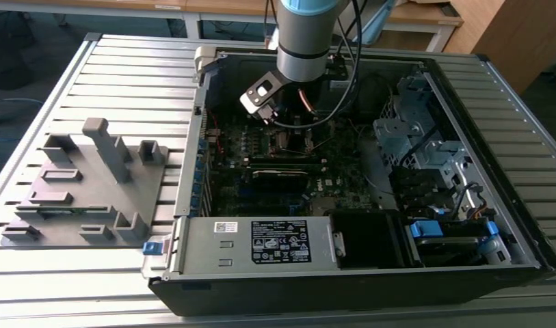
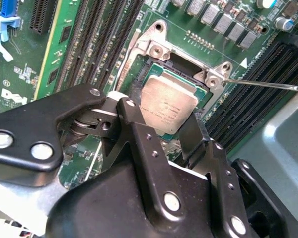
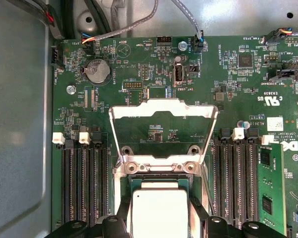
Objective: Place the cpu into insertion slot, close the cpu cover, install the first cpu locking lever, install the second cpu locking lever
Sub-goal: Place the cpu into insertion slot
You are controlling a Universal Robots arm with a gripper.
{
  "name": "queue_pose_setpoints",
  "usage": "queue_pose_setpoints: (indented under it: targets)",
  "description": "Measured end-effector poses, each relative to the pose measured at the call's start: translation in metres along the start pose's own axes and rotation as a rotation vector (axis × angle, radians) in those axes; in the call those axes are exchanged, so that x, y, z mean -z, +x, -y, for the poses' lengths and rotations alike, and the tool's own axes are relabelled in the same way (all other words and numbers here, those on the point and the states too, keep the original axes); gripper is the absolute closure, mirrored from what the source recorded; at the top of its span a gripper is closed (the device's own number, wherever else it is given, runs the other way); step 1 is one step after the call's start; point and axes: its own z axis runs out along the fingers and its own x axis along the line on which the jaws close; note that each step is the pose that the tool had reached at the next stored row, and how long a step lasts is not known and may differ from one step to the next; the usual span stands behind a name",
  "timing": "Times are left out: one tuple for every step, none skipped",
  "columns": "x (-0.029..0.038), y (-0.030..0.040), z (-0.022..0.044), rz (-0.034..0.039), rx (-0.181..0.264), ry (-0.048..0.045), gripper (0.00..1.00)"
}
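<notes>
Step one underway: fingers (image 2: 139,134) pinching the cpu (image 2: 169,99) by its sides right at the insertion slot (image 2: 160,65), can't tell if seated; cpu cover (image 3: 164,104) stands flipped open, so cover closing and both locking levers (image 2: 273,86) look left.

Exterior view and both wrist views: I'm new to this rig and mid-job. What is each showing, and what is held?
The exterior view looks at one grey robot arm reaching into an open black computer case on a slatted metal table, with a grey fixture tray at the exterior view's left. Both wrist views come from cameras riding on the arm. Its black gripper appears shut on the flat square silver-grey cpu, at the square black insertion slot on the green motherboard. The thin silver-grey metal cpu cover stands open.
</notes>
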Motion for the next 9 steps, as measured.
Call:
queue_pose_setpoints:
  targets:
    - [0.0,0.0,0.0,0.0,0.0,0.0,0.46]
    - [-0.0001,0.0,0.0,0.0002,0.0,0.0001,0.46]
    - [-0.0002,0.0,0.0,0.0,0.001,0.0002,0.46]
    - [-0.0003,0.0,0.0,0.0,0.003,0.0003,0.46]
    - [-0.0005,0.0,0.0,-0.0001,0.004,0.0004,0.46]
    - [-0.0005,0.0,0.0,-0.0001,0.006,0.0004,0.46]
    - [-0.0006,0.0,0.0,-0.0003,0.006,0.0004,0.46]
    - [-0.0006,0.0,0.0,-0.0003,0.007,0.0003,0.46]
    - [-0.0007,0.0,0.0,-0.0002,0.007,0.0004,0.46]
